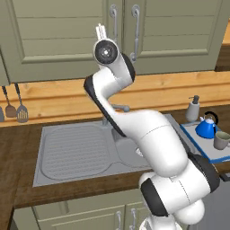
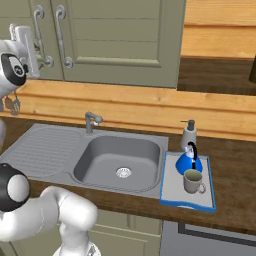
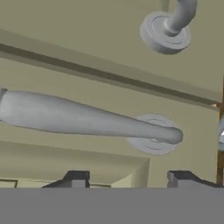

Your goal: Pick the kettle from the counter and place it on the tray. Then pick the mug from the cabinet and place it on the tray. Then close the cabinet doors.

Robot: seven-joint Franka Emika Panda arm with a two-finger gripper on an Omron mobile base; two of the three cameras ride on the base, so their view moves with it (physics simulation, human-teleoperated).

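Kettle [image 2: 189, 162] and mug [image 2: 193, 181] both sit on the tray [image 2: 172, 190], on the bench [image 2: 235, 175] at 3 o'clock of the sink [image 2: 117, 157]; the mug is just in front of the kettle, toward 6 o'clock. Both cabinet doors [image 2: 125, 40] look flush with the cabinet [image 1: 58, 40] — judged shut or all but shut.

Hand [image 3: 127, 179] is up at the door handles; in the hand view one bar handle [image 3: 87, 118] lies across the frame just above the fingertips [image 3: 75, 178], at their 12 o'clock. The tips stand apart with nothing between them — not clamped on the bar.

Risks from here:
- A finger could snag the bar or its mount on retreat and drag the door back open.
- If a seam remains, pushing off-centre could leave one door proud.
- The wide elbow swing could sweep toward the soap bottle [image 2: 188, 136] and the tray.
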